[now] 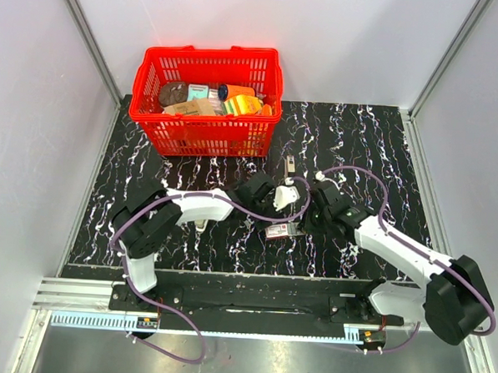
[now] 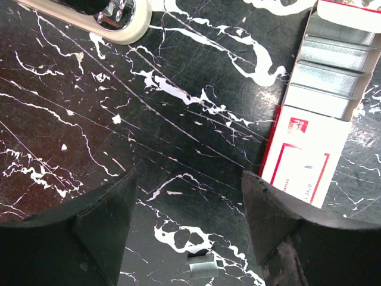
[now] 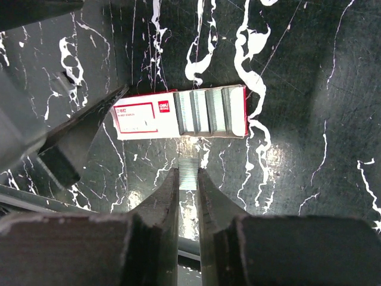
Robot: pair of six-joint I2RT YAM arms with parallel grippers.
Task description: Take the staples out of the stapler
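1 staple strip (image 3: 188, 165), R gripper (image 3: 188, 179); box (image 3: 143, 117) poss. 'deli'

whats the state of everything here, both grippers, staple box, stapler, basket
left gripper: open, empty
right gripper: shut on a staple strip
staple box: open, rows of staples showing
stapler: lying apart from both grippers, too small to tell if open or closed
red basket: holding several items
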